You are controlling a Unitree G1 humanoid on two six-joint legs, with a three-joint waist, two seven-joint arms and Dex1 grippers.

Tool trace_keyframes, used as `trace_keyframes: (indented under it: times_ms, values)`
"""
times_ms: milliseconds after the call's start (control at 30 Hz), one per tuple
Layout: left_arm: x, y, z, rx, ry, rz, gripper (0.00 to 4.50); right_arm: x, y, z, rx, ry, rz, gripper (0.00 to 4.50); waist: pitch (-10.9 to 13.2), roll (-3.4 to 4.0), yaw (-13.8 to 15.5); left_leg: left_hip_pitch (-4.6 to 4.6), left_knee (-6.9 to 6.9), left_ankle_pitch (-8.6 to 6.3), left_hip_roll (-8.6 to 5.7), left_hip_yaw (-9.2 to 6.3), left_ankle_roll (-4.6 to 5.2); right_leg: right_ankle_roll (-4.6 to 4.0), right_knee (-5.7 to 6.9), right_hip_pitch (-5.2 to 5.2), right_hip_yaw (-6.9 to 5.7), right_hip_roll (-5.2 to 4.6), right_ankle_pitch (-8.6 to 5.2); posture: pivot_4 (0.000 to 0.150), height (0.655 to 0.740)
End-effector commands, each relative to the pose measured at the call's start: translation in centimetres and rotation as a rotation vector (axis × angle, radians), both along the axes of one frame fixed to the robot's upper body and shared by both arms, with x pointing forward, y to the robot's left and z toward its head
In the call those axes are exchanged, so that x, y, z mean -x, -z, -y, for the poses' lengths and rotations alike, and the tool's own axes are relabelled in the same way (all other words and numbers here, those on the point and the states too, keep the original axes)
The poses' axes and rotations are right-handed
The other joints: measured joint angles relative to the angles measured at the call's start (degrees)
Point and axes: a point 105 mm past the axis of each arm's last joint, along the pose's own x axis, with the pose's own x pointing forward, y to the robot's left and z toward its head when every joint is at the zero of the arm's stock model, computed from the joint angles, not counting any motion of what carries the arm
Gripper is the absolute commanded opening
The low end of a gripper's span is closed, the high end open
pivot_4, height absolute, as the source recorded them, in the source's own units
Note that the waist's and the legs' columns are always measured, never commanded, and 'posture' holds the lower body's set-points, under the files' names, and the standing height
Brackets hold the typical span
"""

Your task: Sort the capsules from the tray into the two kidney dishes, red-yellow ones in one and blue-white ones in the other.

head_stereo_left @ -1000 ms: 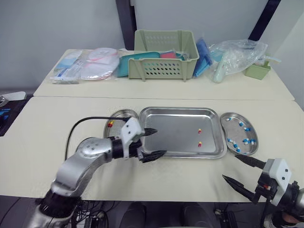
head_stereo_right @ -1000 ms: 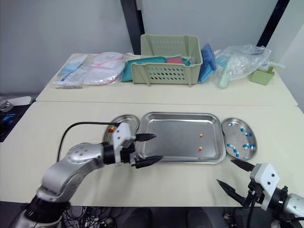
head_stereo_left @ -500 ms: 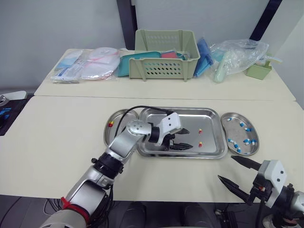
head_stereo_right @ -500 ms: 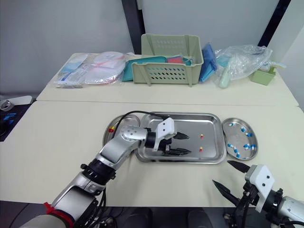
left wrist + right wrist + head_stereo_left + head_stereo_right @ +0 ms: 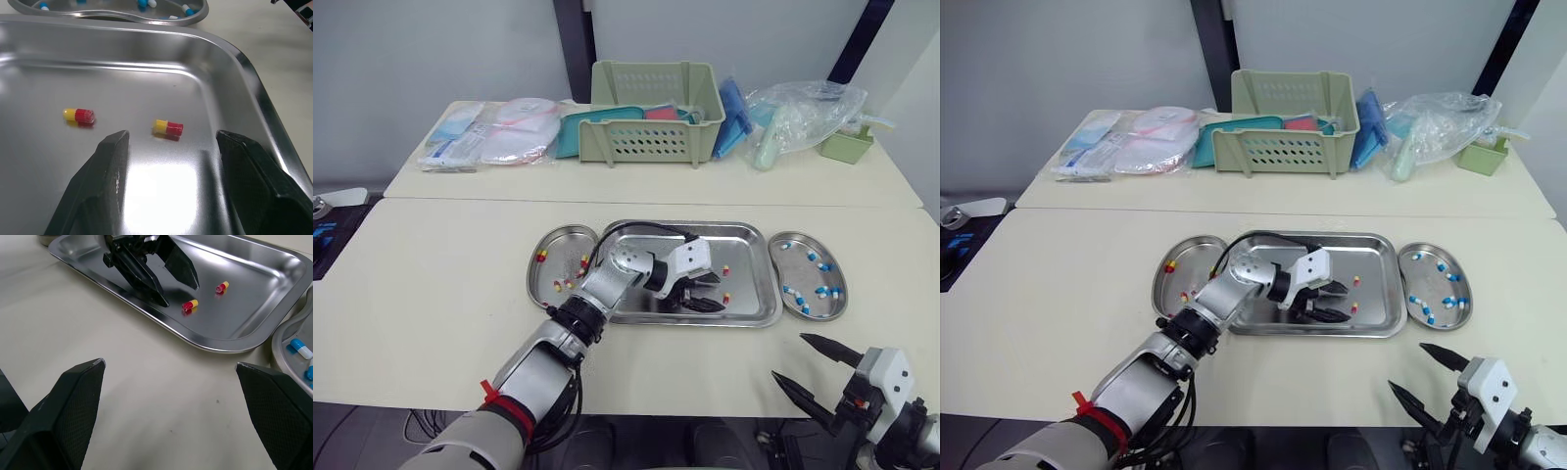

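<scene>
- Left kidney dish [image 5: 564, 247]: few red-yellow capsules [image 5: 540, 257] inside.
- Tray [image 5: 749, 250]: your left end effector [image 5: 717, 293] low over tray floor, fingers apart. Nearer capsule [image 5: 168, 127] lies just ahead, between tips. Second capsule [image 5: 79, 115] sits beside it.
- Handling: capsules tiny, light, smooth. You should expect roll and skid on steel. Pinch across mid-barrel, gently; shell probably crushable.
- Right kidney dish [image 5: 803, 274]: blue-white capsules [image 5: 821, 290].
- Right end effector [image 5: 789, 357]: fingers apart, hovering over counter [image 5: 431, 284], clear of tray.

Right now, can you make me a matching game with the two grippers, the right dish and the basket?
1. left gripper
2. right gripper
3. right dish
4. basket

A. holds blue-white capsules
B. on the far table
C. open over the tray
D. open over the near table

Pairs: 1-C, 2-D, 3-A, 4-B.
</scene>
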Motion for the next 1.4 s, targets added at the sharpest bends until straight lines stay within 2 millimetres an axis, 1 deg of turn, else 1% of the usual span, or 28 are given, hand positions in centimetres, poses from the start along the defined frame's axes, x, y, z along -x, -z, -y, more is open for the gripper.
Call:
trace_keyframes:
  times_ms: [33, 200, 333, 433, 567, 633, 700, 733, 800, 867, 900, 1000, 1133, 1233, 1367, 1400]
  values:
    - [-0.2, -0.8, 1.0, 0.018, 0.021, 0.04, 2.9, 0.0, -0.4, -0.2, -0.003, 0.003, 0.027, 4.5, 0.0, 0.0, 0.0, 0.0, 0.0, 0.0, 0.0, 0.0, 0.0, 0.0, 0.0, 0.0, 0.0, 0.0, 0.0, 0.15, 0.74]
    - [0.0, -0.4, 1.7, 0.0, 0.041, 0.044, 2.9, -0.1, -0.7, -0.5, -0.006, 0.005, 0.03, 4.5, 0.0, 0.0, 0.02, 0.01, 0.0, 0.0, 0.0, 0.0, 0.0, 0.0, 0.0, 0.0, 0.0, 0.0, 0.0, 0.15, 0.74]
    - [0.0, 0.3, 1.7, -0.036, 0.047, 0.035, 2.9, -0.2, -1.0, -0.8, -0.006, 0.006, 0.034, 4.5, -0.01, 0.01, 0.01, 0.01, 0.0, 0.0, -0.01, 0.0, 0.0, 0.01, 0.0, 0.01, 0.0, 0.0, 0.0, 0.15, 0.74]
    - [0.0, 0.6, 1.7, -0.059, 0.043, 0.031, 2.28, -0.3, -1.3, -1.1, -0.006, 0.007, 0.035, 4.5, -0.01, 0.0, 0.03, 0.01, 0.0, 0.0, -0.01, 0.0, 0.0, 0.01, 0.0, 0.01, 0.0, 0.0, 0.0, 0.15, 0.74]
    - [0.0, 0.9, 1.5, -0.082, 0.045, 0.029, 0.98, -0.4, -1.7, -1.4, -0.006, 0.009, 0.038, 4.5, -0.01, 0.01, 0.01, 0.01, 0.0, 0.0, -0.01, -0.01, 0.0, 0.01, 0.0, 0.01, 0.0, 0.0, 0.0, 0.15, 0.74]
    - [0.0, 0.9, 1.5, -0.079, 0.046, 0.032, 0.4, -0.5, -1.9, -1.6, -0.004, 0.007, 0.043, 4.5, -0.02, 0.01, 0.01, 0.02, 0.0, 0.0, -0.01, -0.01, 0.0, 0.01, 0.0, 0.02, 0.0, 0.0, 0.0, 0.15, 0.74]
    - [0.0, 0.6, 1.4, -0.069, 0.05, 0.037, 0.39, -0.7, -2.1, -1.7, -0.001, 0.004, 0.049, 4.5, -0.02, 0.02, 0.0, 0.02, 0.0, 0.0, -0.01, -0.01, 0.0, 0.01, 0.0, 0.02, 0.0, 0.0, 0.0, 0.15, 0.74]
    - [-0.1, 0.2, 1.4, -0.055, 0.053, 0.046, 0.39, -0.8, -2.2, -1.7, 0.004, 0.001, 0.056, 4.5, -0.02, 0.02, -0.03, 0.02, 0.0, 0.0, -0.01, -0.01, 0.0, 0.01, 0.0, 0.02, 0.0, 0.0, 0.0, 0.15, 0.74]
    - [-0.2, -0.9, 1.1, -0.025, 0.056, 0.073, 0.39, -1.0, -2.4, -1.9, 0.015, -0.012, 0.067, 4.5, -0.02, 0.03, -0.1, 0.02, 0.0, 0.0, -0.01, -0.01, 0.0, 0.01, 0.01, 0.02, 0.0, 0.0, 0.0, 0.15, 0.74]
    - [-0.4, -2.4, 0.4, 0.011, 0.039, 0.099, 0.39, -1.1, -2.5, -2.0, 0.03, -0.034, 0.073, 4.5, -0.02, 0.03, -0.12, 0.02, 0.0, 0.0, 0.0, -0.01, 0.0, 0.01, 0.02, 0.01, 0.01, 0.0, 0.0, 0.15, 0.74]
    - [-0.5, -3.2, -0.1, 0.029, 0.024, 0.108, 0.39, -1.2, -2.6, -2.1, 0.034, -0.046, 0.075, 4.5, -0.02, 0.04, -0.18, 0.01, 0.0, 0.01, 0.0, -0.03, -0.01, 0.01, 0.02, 0.0, -0.01, 0.0, 0.0, 0.15, 0.74]
    - [-0.5, -5.4, -2.4, 0.052, -0.028, 0.135, 0.39, -1.4, -2.7, -2.7, 0.05, -0.107, 0.08, 4.5, -0.03, 0.05, -0.26, 0.0, 0.0, 0.01, 0.01, -0.02, -0.01, 0.01, 0.04, -0.02, 0.01, 0.0, 0.0, 0.15, 0.74]
    - [0.2, -7.4, -5.8, 0.072, -0.133, 0.139, 0.39, -1.6, -3.0, -3.9, 0.054, -0.211, 0.083, 4.5, -0.05, 0.09, -0.18, 0.02, 0.0, 0.01, 0.02, -0.04, -0.01, 0.01, 0.02, 0.01, 0.0, 0.0, 0.0, 0.15, 0.74]
    - [0.6, -8.2, -10.2, 0.07, -0.295, 0.128, 0.39, -2.0, -3.1, -5.5, 0.045, -0.321, 0.093, 4.5, -0.05, 0.09, -0.36, 0.02, 0.0, 0.02, 0.06, -0.07, -0.02, 0.0, 0.03, 0.01, -0.02, 0.01, 0.0, 0.15, 0.74]
    - [1.1, -9.1, -14.9, 0.079, -0.507, 0.112, 0.39, -2.5, -3.2, -7.1, 0.031, -0.412, 0.11, 4.5, -0.04, 0.08, -0.14, 0.02, 0.03, 0.01, 0.07, -0.11, -0.02, 0.0, 0.04, 0.01, -0.05, 0.01, 0.0, 0.15, 0.74]
    - [1.2, -9.2, -16.3, 0.074, -0.574, 0.11, 0.39, -2.7, -3.3, -7.4, 0.025, -0.428, 0.114, 4.5, -0.04, 0.08, -0.04, 0.0, 0.06, 0.01, 0.06, -0.11, -0.01, 0.0, 0.03, 0.01, -0.05, 0.0, 0.0, 0.15, 0.74]
